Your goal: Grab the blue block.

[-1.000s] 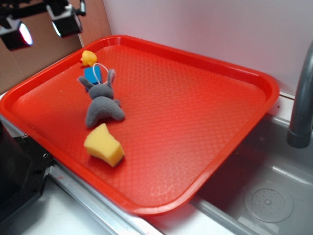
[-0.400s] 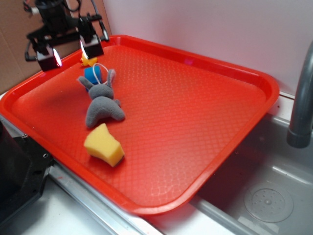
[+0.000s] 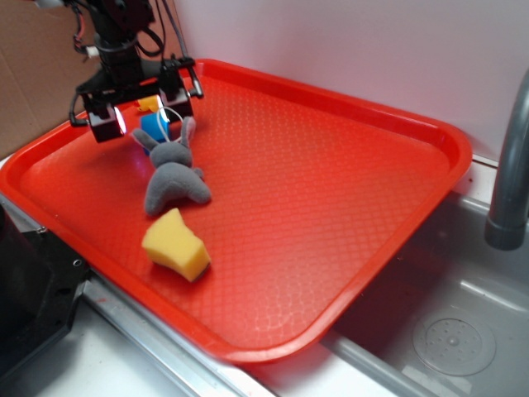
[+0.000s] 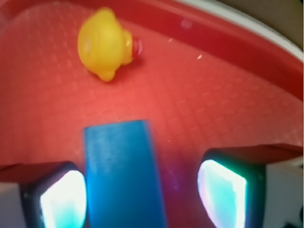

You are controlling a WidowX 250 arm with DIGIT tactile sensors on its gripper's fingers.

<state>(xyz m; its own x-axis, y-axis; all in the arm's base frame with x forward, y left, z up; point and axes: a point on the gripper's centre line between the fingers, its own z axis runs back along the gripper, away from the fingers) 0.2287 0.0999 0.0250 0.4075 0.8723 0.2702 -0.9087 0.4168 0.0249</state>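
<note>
your pincer (image 4: 142, 192) has dropped since before, fingers spread wide astride the smooth blue block (image 4: 123, 171) on the waffle-textured tray (image 3: 347, 207).

Blue block (image 4: 122, 175) — small, bright blue, rectangular, with plain smooth faces and straight edges. It is lying flat, unlifted, its long axis running away from the fingers (image 4: 61, 199) in the wrist view. It is sitting between the two lit pads, closer to the left-hand one, with a clear gap to the other — in the exterior view it (image 3: 151, 126) is showing only partly, just beneath them.
</note>
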